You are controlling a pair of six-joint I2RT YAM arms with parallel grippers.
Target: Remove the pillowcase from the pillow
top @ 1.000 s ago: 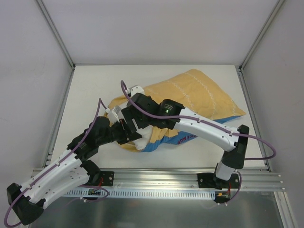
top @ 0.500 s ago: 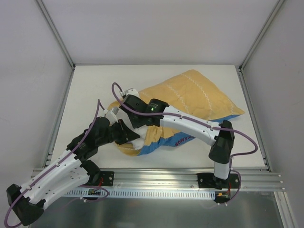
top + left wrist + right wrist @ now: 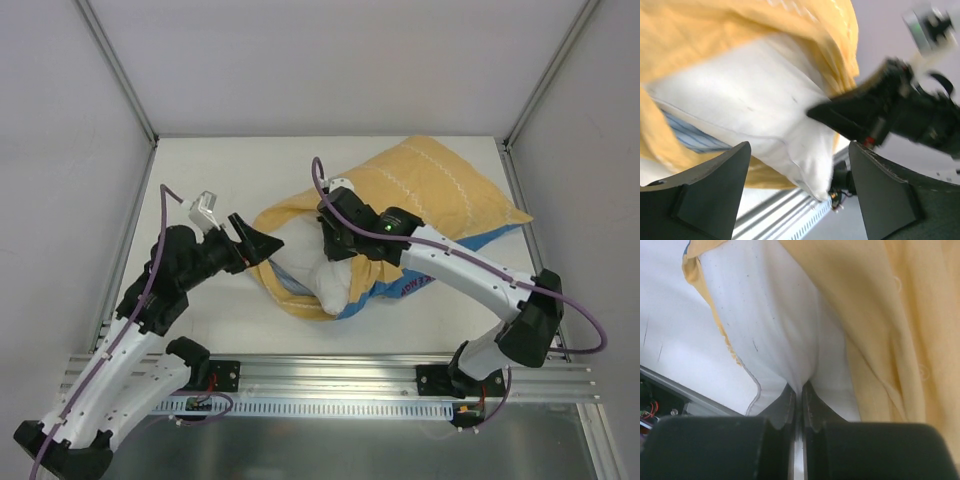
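Observation:
The pillowcase point(image 3: 430, 190) lies yellow face up, its mouth gaping at the left with a blue edge below. The white pillow point(image 3: 310, 272) bulges out of that mouth. My right gripper point(image 3: 333, 252) is shut on a pinch of the pillow point(image 3: 775, 315), with yellow pillowcase point(image 3: 900, 315) cloth beside it; the right gripper point(image 3: 800, 390) holds white fabric only. My left gripper point(image 3: 260, 240) stands open just left of the mouth, touching nothing. In the left wrist view the left gripper point(image 3: 800, 200) frames the pillow point(image 3: 755, 110) corner under the pillowcase point(image 3: 715, 30).
The white table point(image 3: 200, 180) has metal posts at its back corners and grey walls on three sides. An aluminium rail point(image 3: 330, 375) runs along the near edge, holding both arm bases. Purple cables loop off both arms.
My left gripper has let go, opened and drawn back to the left. My right gripper has shut on the pillow and moved right. The pillowcase has shifted right, baring more white pillow.

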